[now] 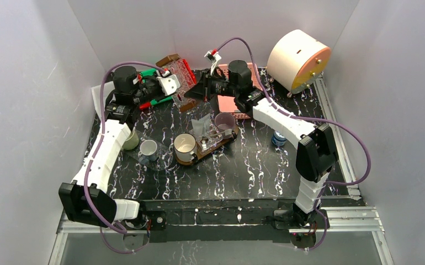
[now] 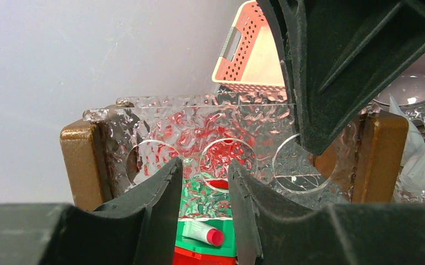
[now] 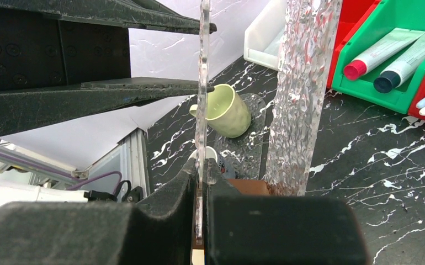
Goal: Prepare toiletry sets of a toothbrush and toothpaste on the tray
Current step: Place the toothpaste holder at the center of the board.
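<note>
Right gripper is pinching the clear dimpled rack's thin panel. Left gripper is hanging with its jaws apart above a pink-capped tube. The tray is sitting mid-table. Best approach: hold the rack level, move the left gripper forward, and close on the rack's clear panel.

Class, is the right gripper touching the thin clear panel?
Touching: the right wrist view shows the right gripper clamped on the thin clear panel.

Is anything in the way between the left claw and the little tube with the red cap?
Yes. The clear bumpy rack, pinched by the right gripper, hangs just ahead of the left gripper. The tube lies beyond it in the green bin.
</note>
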